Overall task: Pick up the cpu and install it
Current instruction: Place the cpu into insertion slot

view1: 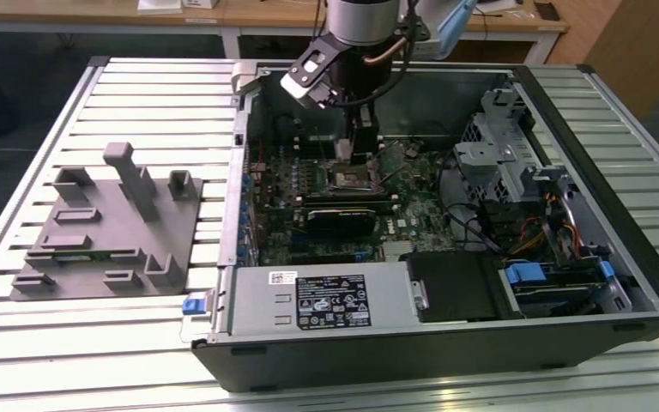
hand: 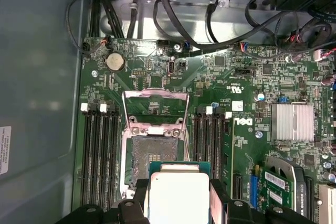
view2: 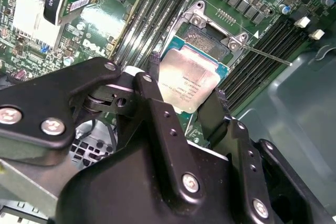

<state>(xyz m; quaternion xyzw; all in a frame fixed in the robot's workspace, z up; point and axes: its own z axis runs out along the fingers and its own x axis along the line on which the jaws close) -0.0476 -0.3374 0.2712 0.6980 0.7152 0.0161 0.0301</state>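
Note:
The cpu (hand: 178, 195) is a small silvery-white square chip, and my gripper (hand: 178, 199) is shut on it with one black finger on each side. In both wrist views it hangs just above the motherboard, beside the open dark socket (hand: 152, 153), whose metal frame (hand: 155, 109) is swung up. The second wrist view shows the cpu (view2: 190, 80) between my fingers (view2: 152, 85), partly over the edge of the socket (view2: 207, 38). In the exterior view my gripper (view1: 360, 160) reaches down inside the open computer case, right over the socket (view1: 350, 178).
The computer case (view1: 604, 103) lies open on a slatted white table. A grey tray (view1: 100, 236) with upright fixtures sits at the exterior view's left. A white-labelled grey box (view1: 318, 300), a graphics card (view1: 341, 219), drive cages (view1: 501, 146) and cables (hand: 173, 14) surround the socket. Memory slots (hand: 97, 156) flank it.

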